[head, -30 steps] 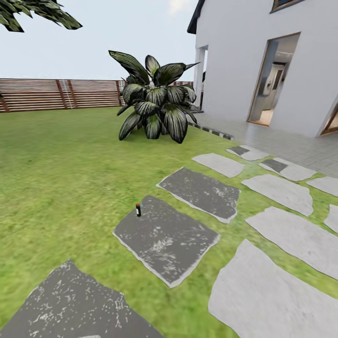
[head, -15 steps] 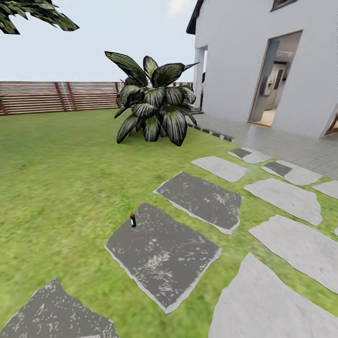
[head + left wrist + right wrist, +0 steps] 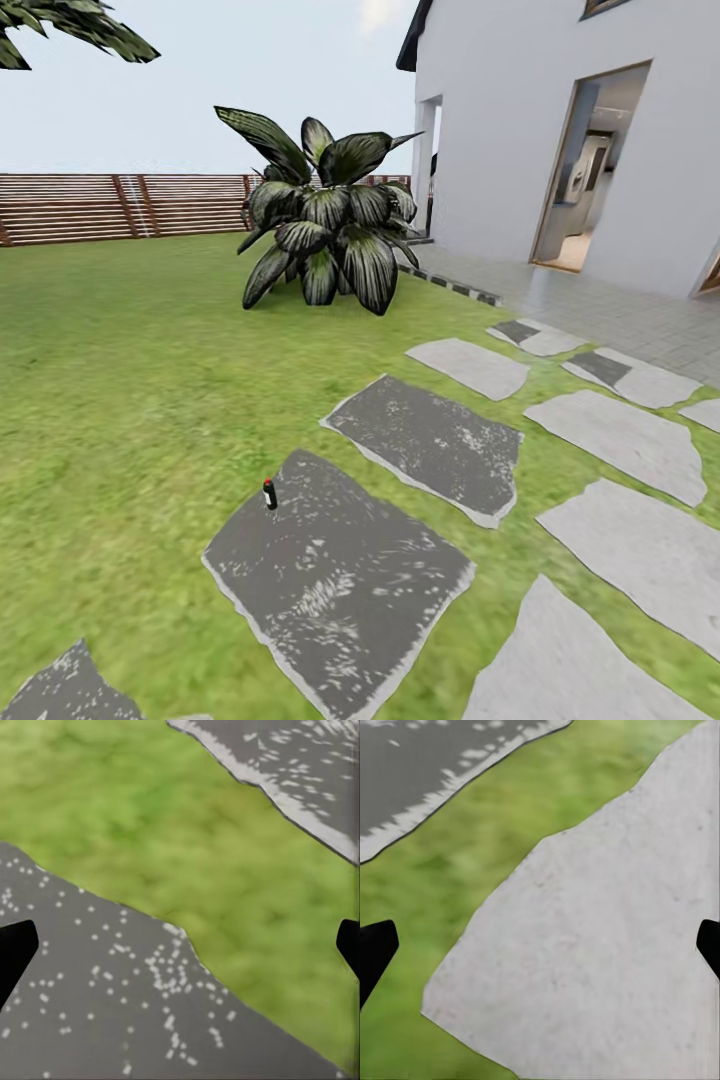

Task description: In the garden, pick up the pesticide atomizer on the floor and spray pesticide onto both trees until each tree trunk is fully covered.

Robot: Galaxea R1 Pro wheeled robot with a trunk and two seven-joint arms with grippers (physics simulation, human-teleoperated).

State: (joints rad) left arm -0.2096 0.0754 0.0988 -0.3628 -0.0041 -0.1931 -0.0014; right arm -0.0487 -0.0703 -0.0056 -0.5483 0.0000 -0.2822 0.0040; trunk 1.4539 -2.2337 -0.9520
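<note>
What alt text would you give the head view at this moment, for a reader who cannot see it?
A small dark pesticide atomizer stands upright at the edge of a dark paving stone where it meets the green lawn. Beyond it grow a broad-leaved plant and a brown slatted fence, with a white house and open doorway at right.

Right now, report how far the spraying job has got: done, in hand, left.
Done: nothing yet. The small dark pesticide atomizer with a red top stands upright at the edge of a dark grey mottled paving stone, beside the green grass, untouched. In hand: both hands are empty, the left hand and the right hand open above the ground. Left: reach the atomizer, pick it up, spray both tree trunks.
</note>
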